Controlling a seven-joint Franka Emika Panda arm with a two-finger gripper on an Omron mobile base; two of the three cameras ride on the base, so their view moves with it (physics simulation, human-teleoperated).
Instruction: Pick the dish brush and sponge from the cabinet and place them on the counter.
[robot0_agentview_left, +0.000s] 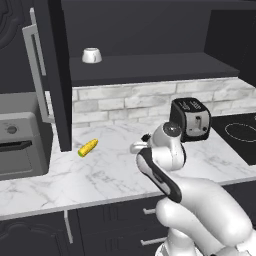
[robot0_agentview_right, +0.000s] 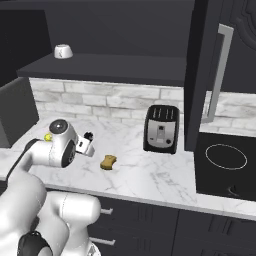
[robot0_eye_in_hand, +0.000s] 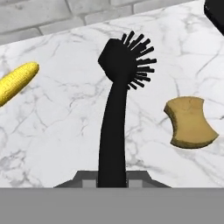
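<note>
two cameras look down from behind the arm, one from its left, one from its right; both take in the counter (robot0_agentview_left: 100, 170), the toaster (robot0_agentview_left: 190, 119) and the brick wall. the hand camera hangs close over the counter's middle, facing its back edge.

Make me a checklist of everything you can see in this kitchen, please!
Surface: white marble counter, flat, grey veins.
Job's things: black dish brush held over the counter, bristle head away from the hand; yellow-tan sponge lying on the counter beside it; dark cabinet door open.
Clutter: corn cob on the counter; black toaster by the brick wall; white cup upside down on the cabinet shelf.
Grippers: gripper low over the counter, fingers hidden, handle running into it.
Cables: nothing seen.
Surroundings: grey oven, black stovetop, dark drawers below.
</note>
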